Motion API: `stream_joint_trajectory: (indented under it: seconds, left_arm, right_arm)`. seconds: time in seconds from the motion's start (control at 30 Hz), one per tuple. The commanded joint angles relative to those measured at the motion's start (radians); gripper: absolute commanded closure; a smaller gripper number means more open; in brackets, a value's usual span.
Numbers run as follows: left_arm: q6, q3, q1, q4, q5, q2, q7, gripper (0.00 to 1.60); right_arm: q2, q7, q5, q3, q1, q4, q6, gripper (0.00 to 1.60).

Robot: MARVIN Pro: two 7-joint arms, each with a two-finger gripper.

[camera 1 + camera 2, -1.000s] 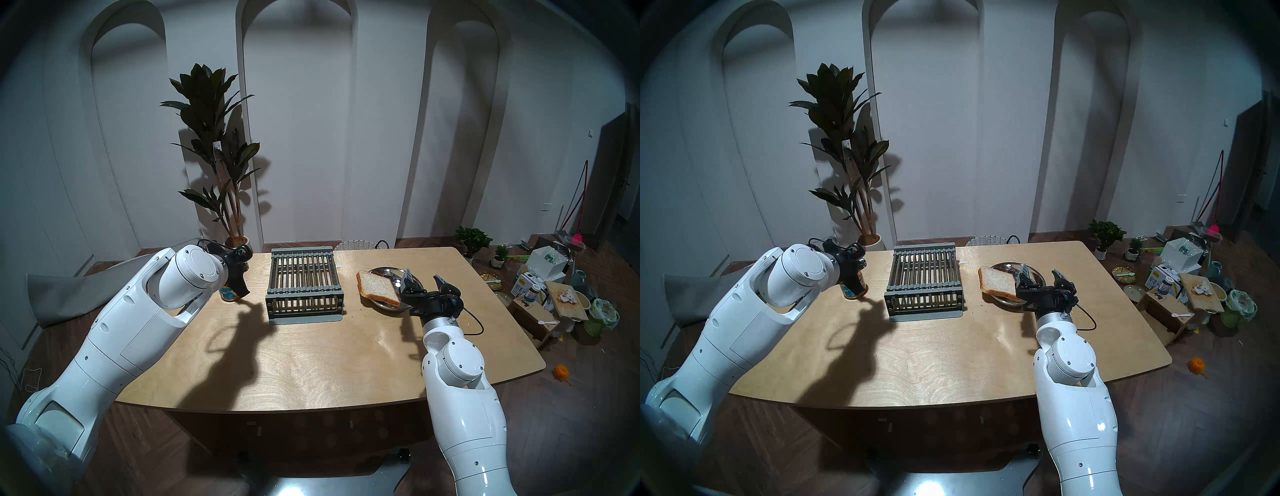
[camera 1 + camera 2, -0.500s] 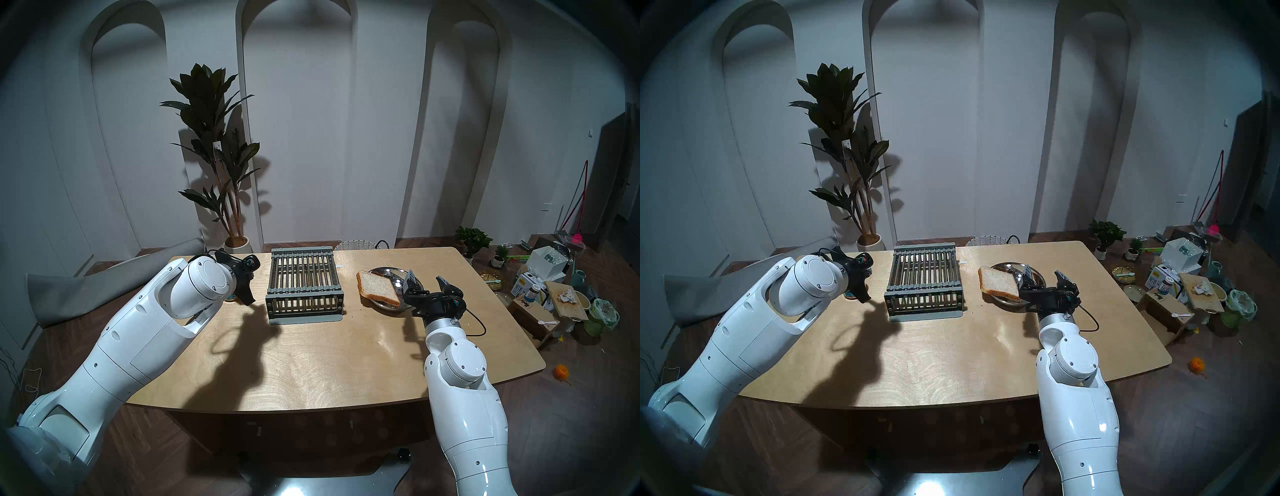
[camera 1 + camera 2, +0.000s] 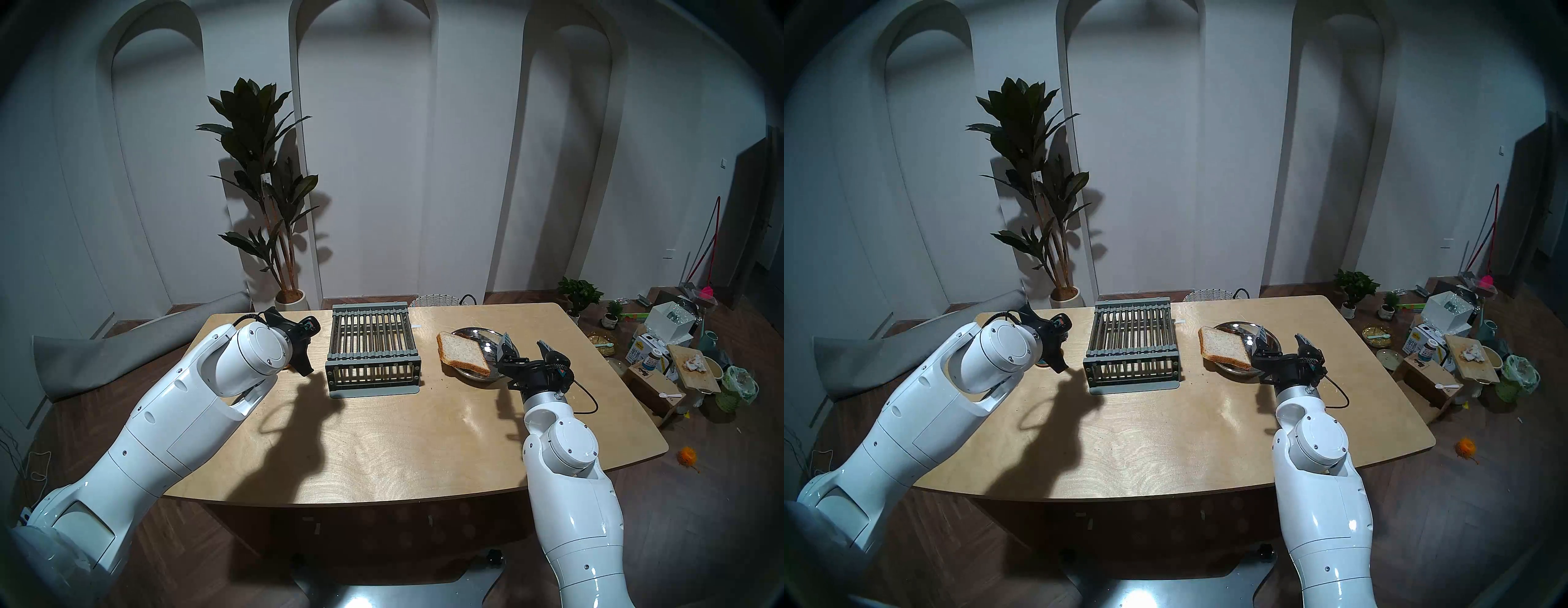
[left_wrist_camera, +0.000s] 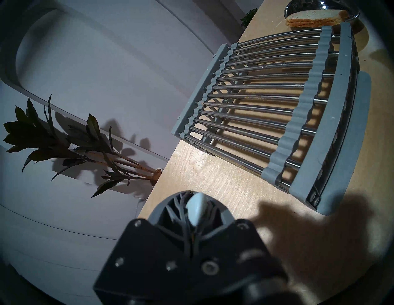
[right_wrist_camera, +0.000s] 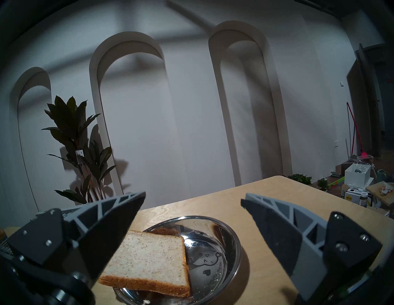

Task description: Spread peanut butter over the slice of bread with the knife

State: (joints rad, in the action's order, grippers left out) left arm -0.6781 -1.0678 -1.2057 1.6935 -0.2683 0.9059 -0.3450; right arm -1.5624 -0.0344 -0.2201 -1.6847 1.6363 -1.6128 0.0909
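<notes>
Your slice of bread (image 5: 147, 253) is bare: no peanut butter shows on its pale face, so the spreading itself is all ahead of you. It lies tilted, one edge propped on the rim of the steel bowl (image 5: 232, 238) and overhanging toward the grey rack (image 3: 373, 348). The jar (image 3: 1041, 363) is almost wholly hidden behind your left wrist at the desk's (image 3: 382, 441) left side; only a sliver of it peeks out, so whether the blade is in it cannot be told.

Your left hand (image 4: 195, 209) is clamped fully shut on the pale blue handle of the knife (image 4: 197, 207), its fingers pointing forward and downward just beside the rack. The blade is out of sight.

Your right hand (image 5: 191, 204) hangs level just in front of the bowl, spread wide and holding nothing, its left finger (image 5: 110, 230) over the bread's near corner.
</notes>
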Motion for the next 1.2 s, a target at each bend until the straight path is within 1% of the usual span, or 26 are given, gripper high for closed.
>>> stream_joint_trajectory:
  seconds: [0.0,0.2,0.5,0.53,0.83,1.17]
  left_arm:
    - [0.008,-0.002,-0.008,-0.014,-0.016,0.016,0.043,1.6]
    - [0.024,0.002,-0.028,-0.01,-0.039,0.021,0.088,1.6]
    - [0.02,0.02,-0.055,-0.002,-0.087,0.028,0.159,1.6]
    - [0.016,0.027,-0.055,-0.001,-0.102,0.026,0.17,1.6]
    - [0.014,0.024,-0.066,0.01,-0.109,0.03,0.191,1.6]
    - [0.015,0.022,-0.04,0.007,-0.127,0.034,0.203,1.6]
  right_arm:
    - [-0.002,-0.002,-0.004,0.0,-0.013,-0.014,0.009,0.0]
    - [-0.003,-0.004,-0.005,-0.003,-0.018,-0.007,0.008,0.0]
    - [-0.004,-0.008,-0.008,-0.004,-0.023,-0.001,0.006,0.0]
    - [-0.003,-0.008,-0.008,-0.005,-0.023,0.0,0.006,0.0]
    - [-0.004,-0.012,-0.008,-0.004,-0.026,0.006,0.006,0.0]
    - [-0.004,-0.013,-0.01,-0.005,-0.03,0.013,0.007,0.0]
